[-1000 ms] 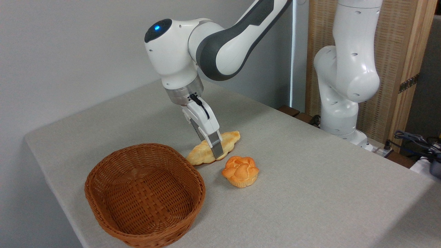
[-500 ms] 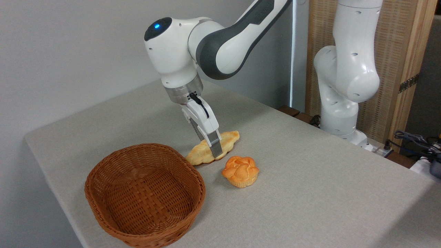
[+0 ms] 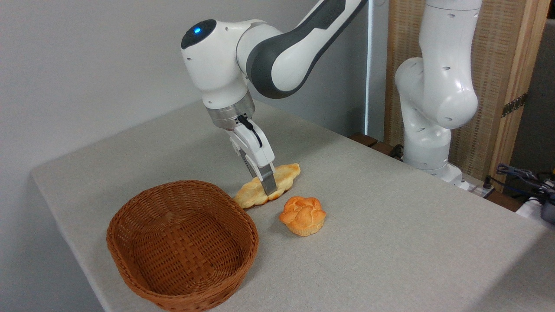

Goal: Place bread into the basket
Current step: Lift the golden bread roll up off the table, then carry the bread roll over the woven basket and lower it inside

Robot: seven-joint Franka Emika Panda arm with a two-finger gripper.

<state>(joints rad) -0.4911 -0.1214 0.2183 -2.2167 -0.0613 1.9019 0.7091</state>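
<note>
Bread, a long pale-golden braided loaf [image 3: 284,177], is pinched at its middle by the white two-finger gripper [image 3: 268,187], just beside the oval reddish-brown wicker basket [image 3: 130,255].

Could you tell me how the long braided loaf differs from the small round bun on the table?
The loaf is long with tapered ends and pale golden; the bun is round, knotted and deeper orange. The loaf is roughly twice the bun's length. The gripper has its fingers around the loaf's middle, while the bun sits untouched. The loaf lies nearer the basket. Both are baked goods outside the basket.
</note>
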